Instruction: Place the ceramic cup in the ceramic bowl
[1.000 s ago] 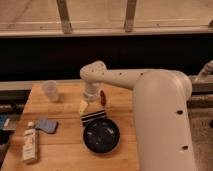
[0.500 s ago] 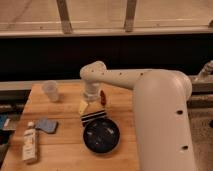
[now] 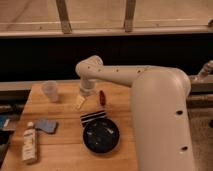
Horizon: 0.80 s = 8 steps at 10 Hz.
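The ceramic cup (image 3: 50,90), a small pale tumbler, stands upright at the back left of the wooden table (image 3: 65,150). The ceramic bowl (image 3: 101,135), dark, glossy and shallow, sits at the front middle of the table with nothing but pale flecks inside. My gripper (image 3: 83,98) hangs below the white arm over the table's back middle. It is to the right of the cup and behind the bowl, apart from both.
A black-and-white striped flat piece (image 3: 93,117) lies against the bowl's far rim. A small red object (image 3: 102,96) lies right of the gripper. A white bottle (image 3: 29,145) lies at the front left, with a blue piece (image 3: 46,125) beside it. My bulky arm covers the table's right side.
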Each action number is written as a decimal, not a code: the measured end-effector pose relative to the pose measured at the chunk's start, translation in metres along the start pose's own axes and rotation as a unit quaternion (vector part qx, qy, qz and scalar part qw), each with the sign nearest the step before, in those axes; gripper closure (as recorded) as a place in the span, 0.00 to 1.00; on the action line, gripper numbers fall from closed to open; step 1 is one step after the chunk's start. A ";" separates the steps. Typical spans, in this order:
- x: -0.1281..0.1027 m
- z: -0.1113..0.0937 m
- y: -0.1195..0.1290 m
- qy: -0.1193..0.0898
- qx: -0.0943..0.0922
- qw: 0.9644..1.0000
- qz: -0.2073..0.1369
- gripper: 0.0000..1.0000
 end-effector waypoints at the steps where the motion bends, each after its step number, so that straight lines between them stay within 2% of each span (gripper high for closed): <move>1: -0.028 -0.002 0.001 -0.007 0.010 1.000 -0.027 0.20; 3: -0.081 -0.009 0.003 -0.022 0.039 0.996 -0.082 0.20; 5: -0.138 -0.030 0.007 -0.063 0.079 0.986 -0.135 0.20; 6: -0.160 -0.048 0.010 -0.098 0.087 0.979 -0.157 0.20; 7: -0.169 -0.058 0.008 -0.116 0.093 0.975 -0.166 0.20; 8: -0.172 -0.064 0.006 -0.125 0.097 0.973 -0.170 0.20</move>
